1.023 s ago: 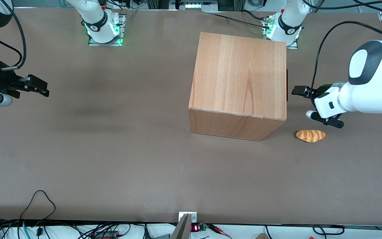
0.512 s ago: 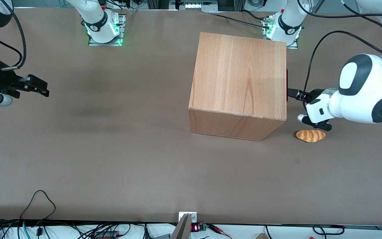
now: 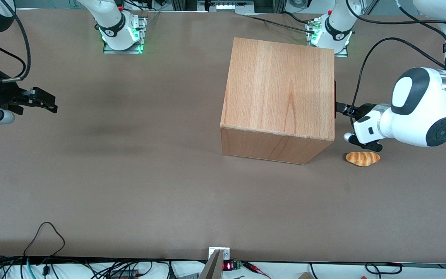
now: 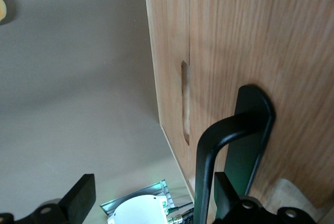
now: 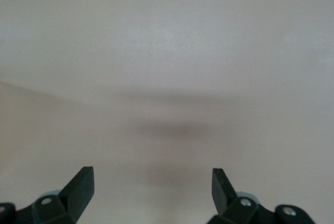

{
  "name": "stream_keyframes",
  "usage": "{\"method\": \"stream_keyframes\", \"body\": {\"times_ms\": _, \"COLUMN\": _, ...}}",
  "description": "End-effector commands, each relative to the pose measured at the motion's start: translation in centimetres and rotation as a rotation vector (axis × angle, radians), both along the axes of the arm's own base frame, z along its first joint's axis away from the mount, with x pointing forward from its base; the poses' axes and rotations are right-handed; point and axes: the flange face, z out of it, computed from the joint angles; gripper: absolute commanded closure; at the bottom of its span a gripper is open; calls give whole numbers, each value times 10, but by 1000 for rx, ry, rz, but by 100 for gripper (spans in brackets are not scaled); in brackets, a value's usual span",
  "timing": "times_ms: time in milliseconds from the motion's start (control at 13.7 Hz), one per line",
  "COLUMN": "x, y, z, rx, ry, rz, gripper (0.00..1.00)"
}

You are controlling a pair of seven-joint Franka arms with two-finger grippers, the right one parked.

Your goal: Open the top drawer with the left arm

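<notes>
Wooden cabinet [image 3: 279, 97] stood on brown table [image 3: 130, 186], near working arm's end. Top drawer [image 4: 250, 51] sat shut, flush with cabinet front; nothing of inside visible. Black handle [image 4: 237, 145] stood out from drawer front. Left arm [image 3: 420, 112] reached in toward cabinet front, gripper pointing steeply down. Gripper [image 3: 341, 109] at handle, fingers [image 4: 78, 200] spread wide, one each side of bar, nothing clenched. Bread roll [image 3: 362, 158] lay on table just beside gripper, nearer front camera.

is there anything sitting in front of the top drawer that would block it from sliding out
Only the gripper itself, open at the top drawer's black handle. The bread roll lies on the table nearer the front camera, seemingly off the drawer's path, though a long pull may pass close.
</notes>
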Motion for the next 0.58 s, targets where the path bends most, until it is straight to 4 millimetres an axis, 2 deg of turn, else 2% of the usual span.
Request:
{"method": "stream_keyframes", "body": {"times_ms": 0, "x": -2, "y": 3, "z": -2, "rx": -23, "ry": 1, "rz": -4, "gripper": 0}}
{"method": "stream_keyframes", "body": {"times_ms": 512, "x": 3, "y": 9, "z": -9, "rx": -9, "ry": -10, "rz": 27, "gripper": 0}}
